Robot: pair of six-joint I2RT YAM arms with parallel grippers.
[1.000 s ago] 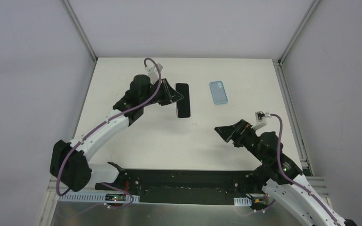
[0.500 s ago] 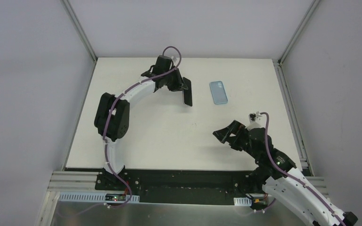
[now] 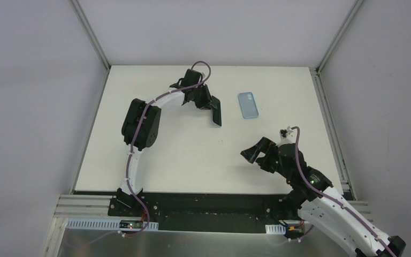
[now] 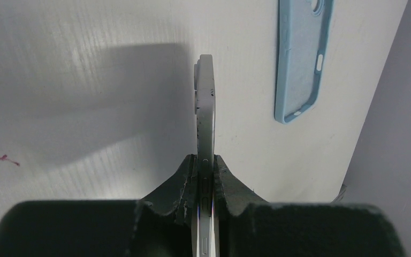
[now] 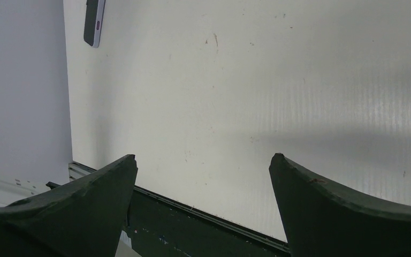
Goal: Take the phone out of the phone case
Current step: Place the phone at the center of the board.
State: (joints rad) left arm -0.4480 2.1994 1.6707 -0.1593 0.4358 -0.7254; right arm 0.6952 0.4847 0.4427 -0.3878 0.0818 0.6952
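My left gripper (image 3: 208,103) is shut on a dark phone (image 3: 217,114) and holds it on edge above the table's far middle. In the left wrist view the phone (image 4: 205,101) runs edge-on out of the closed fingers (image 4: 190,174), its side buttons showing. The empty light blue phone case (image 3: 248,105) lies flat on the table to the right of the phone, apart from it; it also shows in the left wrist view (image 4: 302,59). My right gripper (image 3: 258,153) is open and empty over the near right of the table. The phone shows small at the top left of the right wrist view (image 5: 94,21).
The white table (image 3: 160,155) has metal frame rails along its left and right edges (image 3: 329,118). A black strip with the arm bases (image 3: 208,206) runs along the near edge. A small red mark (image 4: 4,158) is on the table surface.
My left arm has moved down, lowering the phone it already held towards the table. The right gripper has drifted slightly nearer. The case has not moved.
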